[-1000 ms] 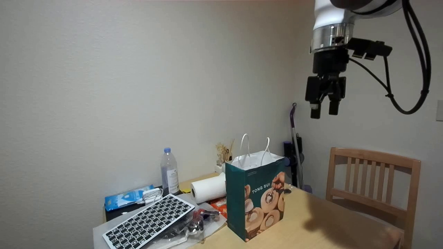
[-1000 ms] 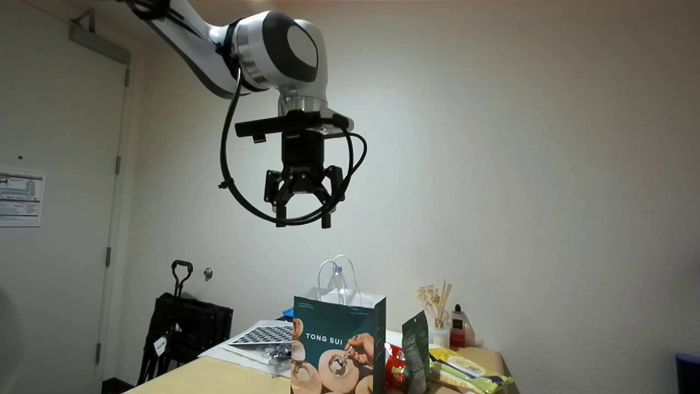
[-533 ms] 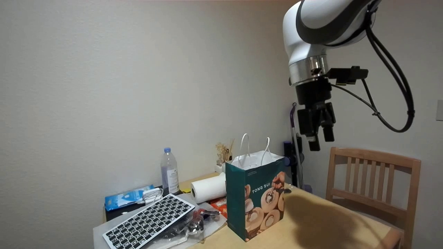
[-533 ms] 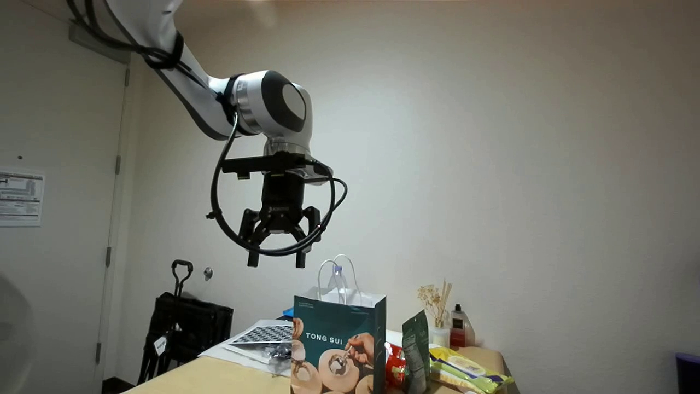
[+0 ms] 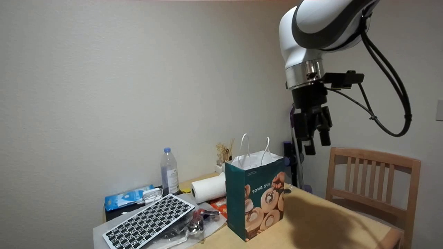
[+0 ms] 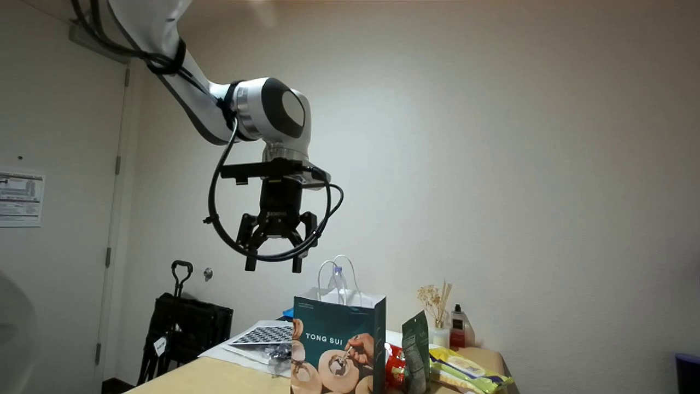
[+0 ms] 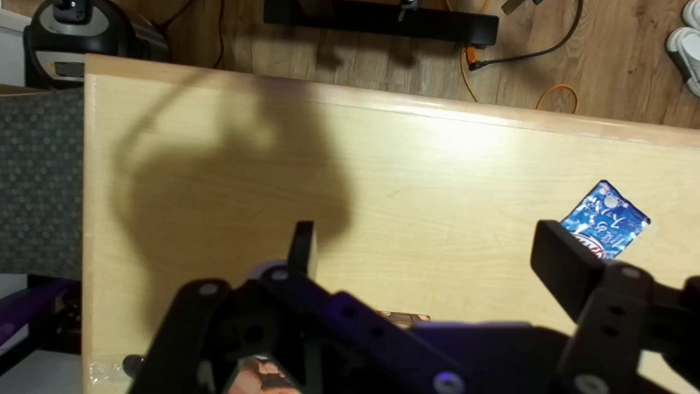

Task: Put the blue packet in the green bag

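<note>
The blue packet (image 7: pixel 610 221) lies flat on the table in the wrist view, right of the gripper, partly behind the right finger. It does not show in the exterior views. The teal-green bag (image 5: pixel 237 200) stands upright on the table with its white loop handles up; it also shows in an exterior view (image 6: pixel 336 347). A bit of its picture side (image 7: pixel 260 377) shows under the gripper in the wrist view. My gripper (image 7: pixel 426 241) is open and empty. It hangs above bag height, right of the bag in an exterior view (image 5: pixel 317 143) and left of it in an exterior view (image 6: pixel 273 265).
A patterned black-and-white board (image 5: pixel 148 221), a white paper roll (image 5: pixel 209 187), a bottle (image 5: pixel 169 173) and a flat blue-and-white pack (image 5: pixel 126 197) lie or stand beside the bag. A dark green pouch (image 6: pixel 416 353) and yellow pack (image 6: pixel 467 369) are also there. A wooden chair (image 5: pixel 375 154) stands at the table.
My gripper has come down and moved left in both exterior views, and is still moving. It has stayed open. The bag has not moved.
</note>
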Controlling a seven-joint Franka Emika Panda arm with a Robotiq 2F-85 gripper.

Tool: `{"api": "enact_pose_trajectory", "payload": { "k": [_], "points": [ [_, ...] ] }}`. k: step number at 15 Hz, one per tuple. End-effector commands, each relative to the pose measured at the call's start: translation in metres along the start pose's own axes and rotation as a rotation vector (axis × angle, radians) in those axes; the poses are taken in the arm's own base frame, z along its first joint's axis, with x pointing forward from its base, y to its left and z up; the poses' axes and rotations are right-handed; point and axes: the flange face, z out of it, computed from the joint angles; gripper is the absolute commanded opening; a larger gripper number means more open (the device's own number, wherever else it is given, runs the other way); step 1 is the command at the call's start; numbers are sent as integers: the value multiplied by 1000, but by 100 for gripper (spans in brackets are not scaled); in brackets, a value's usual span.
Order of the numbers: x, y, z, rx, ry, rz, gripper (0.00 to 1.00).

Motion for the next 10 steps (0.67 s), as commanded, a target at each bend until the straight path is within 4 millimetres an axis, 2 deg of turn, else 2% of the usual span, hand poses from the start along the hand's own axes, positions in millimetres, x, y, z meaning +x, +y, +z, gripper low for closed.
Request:
{"api": "enact_pose_trajectory", "payload": {
  "k": [1,6,7,8,10],
  "points": [
    [31,-42,32,33,-6,73,100],
    [80,-109,69,54,2,214,100],
    [86,-117,73,46,-12,229,100],
    [70,-106,68,33,-2,179,100],
    [76,-114,76,31,-17,176,100]
  ]
}}
